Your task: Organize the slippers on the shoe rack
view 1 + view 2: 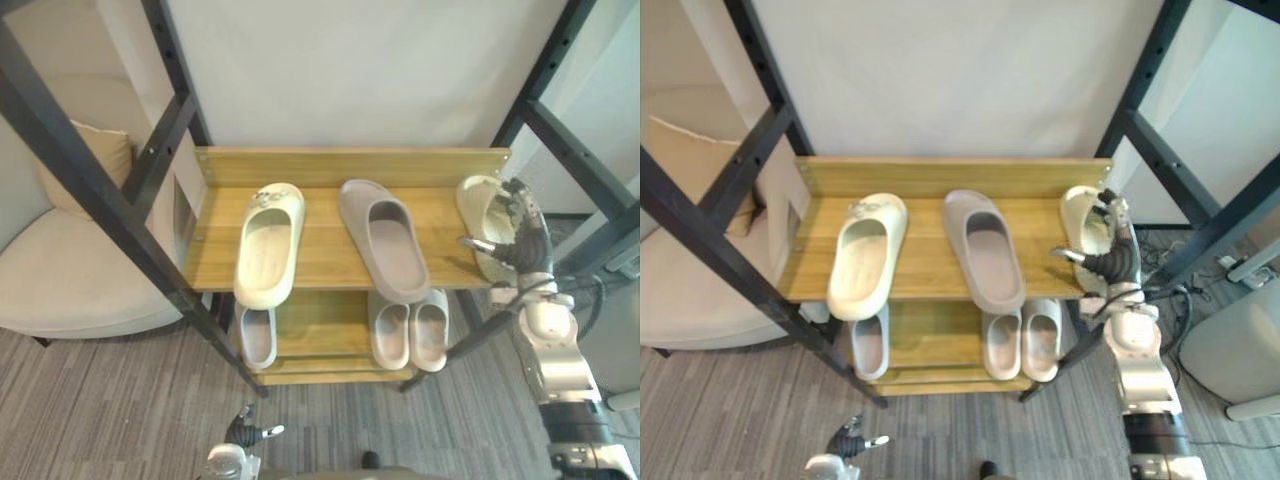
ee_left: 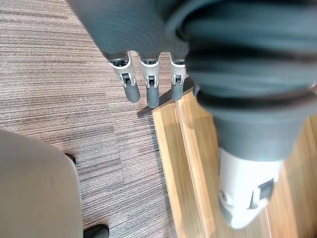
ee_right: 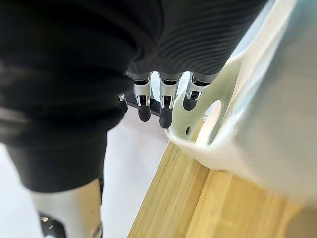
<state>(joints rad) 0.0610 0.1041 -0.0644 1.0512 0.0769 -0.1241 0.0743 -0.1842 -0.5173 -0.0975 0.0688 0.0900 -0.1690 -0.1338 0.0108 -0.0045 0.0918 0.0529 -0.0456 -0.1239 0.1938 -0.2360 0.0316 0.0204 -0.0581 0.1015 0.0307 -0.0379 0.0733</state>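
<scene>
Wooden shoe rack point(image 1: 322, 240) with two shelves, seen from above. On its top shelf lay three slippers, toes towards the rack's back board: the first cream slipper point(image 1: 268, 245) near the rack's left end, the grey slipper point(image 1: 385, 240) at the middle with its heel overhanging the front edge, and the second cream slipper point(image 1: 478, 212) at the rack's right end. The right hand point(image 1: 522, 248) stood at that right end against the second cream slipper; its fingers point(image 3: 165, 113) were straight and unclenched, their tips at the slipper's rim, the thumb spread apart over the shelf. On the rack's lower shelf sat a single pale slipper point(image 1: 258, 337) to the left and a pale pair point(image 1: 410, 335) to the right. The left hand point(image 1: 245, 432) hung low before the rack's base, its fingers point(image 2: 152, 95) straight and holding nothing above the carpet point(image 2: 74, 74).
</scene>
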